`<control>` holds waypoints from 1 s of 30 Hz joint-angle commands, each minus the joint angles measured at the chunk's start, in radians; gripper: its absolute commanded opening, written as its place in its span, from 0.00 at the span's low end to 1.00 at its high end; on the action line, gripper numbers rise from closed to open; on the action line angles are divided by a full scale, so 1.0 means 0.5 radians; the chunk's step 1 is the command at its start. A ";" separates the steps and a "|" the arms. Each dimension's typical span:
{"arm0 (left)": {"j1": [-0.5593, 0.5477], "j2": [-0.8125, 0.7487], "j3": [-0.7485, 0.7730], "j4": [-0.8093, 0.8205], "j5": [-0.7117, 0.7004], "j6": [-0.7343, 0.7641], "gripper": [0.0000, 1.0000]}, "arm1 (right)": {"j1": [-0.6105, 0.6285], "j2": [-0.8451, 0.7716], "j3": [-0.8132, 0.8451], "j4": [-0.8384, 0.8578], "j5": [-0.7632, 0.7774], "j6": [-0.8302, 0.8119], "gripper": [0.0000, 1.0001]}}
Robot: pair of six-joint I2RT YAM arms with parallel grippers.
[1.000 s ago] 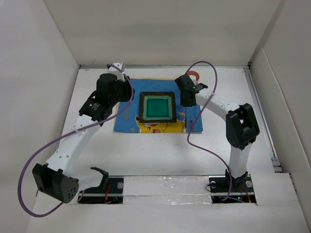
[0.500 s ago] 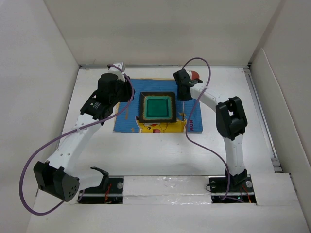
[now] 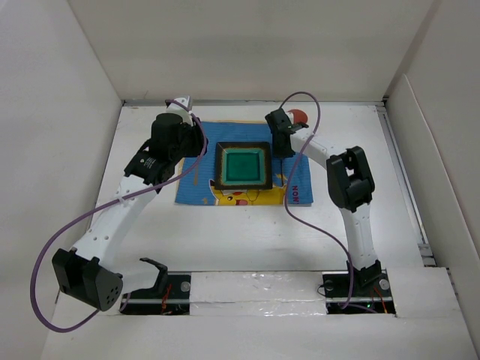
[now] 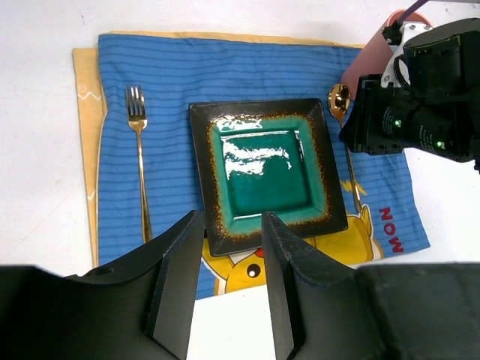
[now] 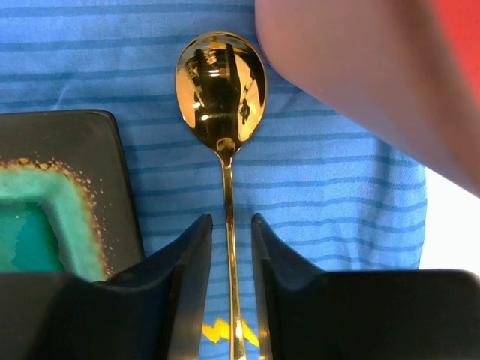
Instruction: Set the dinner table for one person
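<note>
The white dinner table (image 3: 225, 232) carries a blue cartoon placemat (image 3: 193, 193). On the mat sits a square black plate with a green centre (image 3: 242, 166). In the left wrist view, a gold fork (image 4: 136, 112) lies left of the plate (image 4: 262, 169) and a gold spoon (image 4: 339, 97) lies to its right. My right gripper (image 3: 283, 144) is low over the spoon (image 5: 221, 82). Its jaws (image 5: 230, 221) are slightly open and straddle the handle with a gap on each side. My left gripper (image 4: 231, 225) is open and empty, high above the mat's left part (image 3: 193, 148).
A red-pink cup (image 3: 298, 116) stands at the mat's far right corner, just beyond my right gripper; it fills the upper right of the right wrist view (image 5: 360, 82). White panels wall the table on the left, the far side and the right. Purple cables loop from both arms.
My right gripper has moved a little farther away and to the left along the spoon, and its elbow has swung in toward the centre. The left arm has hardly moved.
</note>
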 commanded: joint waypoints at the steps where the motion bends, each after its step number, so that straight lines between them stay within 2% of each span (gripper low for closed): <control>1: -0.002 0.011 0.050 0.037 -0.047 -0.031 0.34 | 0.013 -0.141 0.033 0.052 0.020 0.008 0.36; 6: 0.044 0.047 0.181 -0.033 -0.213 -0.071 0.34 | 0.114 -0.386 0.021 -0.037 -0.023 0.060 0.49; 10: 0.066 0.066 0.335 -0.104 -0.274 -0.096 0.36 | 0.240 -0.824 -0.083 -0.104 -0.005 0.099 0.62; 11: 0.066 0.066 0.384 -0.113 -0.265 -0.099 0.36 | 0.267 -0.895 -0.117 -0.123 0.035 0.124 0.99; 16: 0.066 0.039 0.495 -0.101 -0.265 -0.185 0.37 | 0.390 -1.355 -0.151 -0.126 -0.054 0.161 1.00; 18: 0.066 -0.007 0.589 -0.110 -0.414 -0.194 0.37 | 0.390 -1.643 -0.200 -0.062 -0.014 0.207 1.00; 20: 0.066 -0.050 0.736 -0.153 -0.605 -0.182 0.41 | 0.326 -1.852 -0.240 0.073 0.053 0.225 1.00; 21: 0.066 -0.096 0.780 -0.159 -0.791 -0.170 0.46 | 0.302 -2.059 -0.285 0.119 0.087 0.235 1.00; 24: 0.087 -0.225 0.896 -0.114 -1.007 -0.087 0.53 | 0.167 -2.422 -0.372 0.285 0.231 0.265 1.00; 27: 0.087 -0.396 0.888 0.018 -1.051 -0.019 0.56 | -0.026 -2.683 -0.531 0.383 0.293 0.274 1.00; 30: 0.087 -0.495 0.808 0.052 -1.069 -0.025 0.54 | -0.131 -2.721 -0.571 0.365 0.284 0.278 1.00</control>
